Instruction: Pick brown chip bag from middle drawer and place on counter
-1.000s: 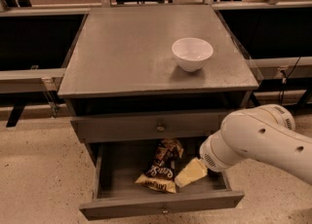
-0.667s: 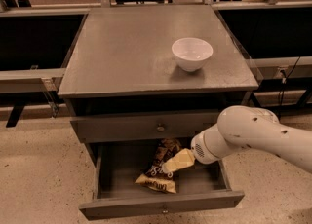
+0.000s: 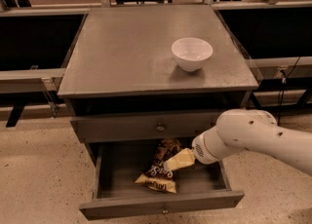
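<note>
- Grey counter [image 3: 122,52] is topped by a bowl [image 3: 192,53] at 3 o'clock.
- Bag [image 3: 155,173] is seen in the open drawer [image 3: 146,207].
- Gripper [image 3: 178,160] is placed at the bag's 2 o'clock (grip cannot be told).

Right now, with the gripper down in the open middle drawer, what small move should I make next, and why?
Probably ease the gripper down and slightly left onto the brown chip bag. It sits over the bag's right side, while the bag lies on the floor of the middle drawer, not yet lifted. Whether the gripper has any hold is unclear, so settle that before raising toward the counter.
</note>
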Controlling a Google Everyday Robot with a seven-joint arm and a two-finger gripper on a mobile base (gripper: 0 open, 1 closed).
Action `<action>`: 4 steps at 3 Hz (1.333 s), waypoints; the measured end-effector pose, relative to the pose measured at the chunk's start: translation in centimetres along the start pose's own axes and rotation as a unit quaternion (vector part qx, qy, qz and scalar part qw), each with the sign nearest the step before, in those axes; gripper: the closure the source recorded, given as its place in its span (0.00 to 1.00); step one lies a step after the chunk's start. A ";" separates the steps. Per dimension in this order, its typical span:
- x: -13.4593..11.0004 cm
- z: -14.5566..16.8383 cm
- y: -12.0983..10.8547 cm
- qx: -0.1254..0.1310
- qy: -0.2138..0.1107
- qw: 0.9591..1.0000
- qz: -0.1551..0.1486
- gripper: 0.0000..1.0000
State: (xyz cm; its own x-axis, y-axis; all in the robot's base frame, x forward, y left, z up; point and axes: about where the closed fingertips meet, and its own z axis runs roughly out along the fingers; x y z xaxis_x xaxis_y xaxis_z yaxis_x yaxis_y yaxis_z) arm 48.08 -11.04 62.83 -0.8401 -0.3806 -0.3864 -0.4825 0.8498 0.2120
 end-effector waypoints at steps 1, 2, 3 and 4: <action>1.6 2.2 -3.6 0.069 0.001 0.998 0.013 0.00; 4.6 5.6 -7.5 0.108 -0.003 0.993 0.036 0.00; 3.9 5.2 -9.3 0.119 -0.040 0.989 0.075 0.00; 3.9 7.2 -8.0 0.086 -0.023 0.992 0.084 0.00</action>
State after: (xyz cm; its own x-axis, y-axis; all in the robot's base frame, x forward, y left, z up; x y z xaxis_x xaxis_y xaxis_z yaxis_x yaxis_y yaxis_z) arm 50.39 -16.67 53.14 -0.8907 -0.2145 -0.4009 -0.2838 0.9511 0.1216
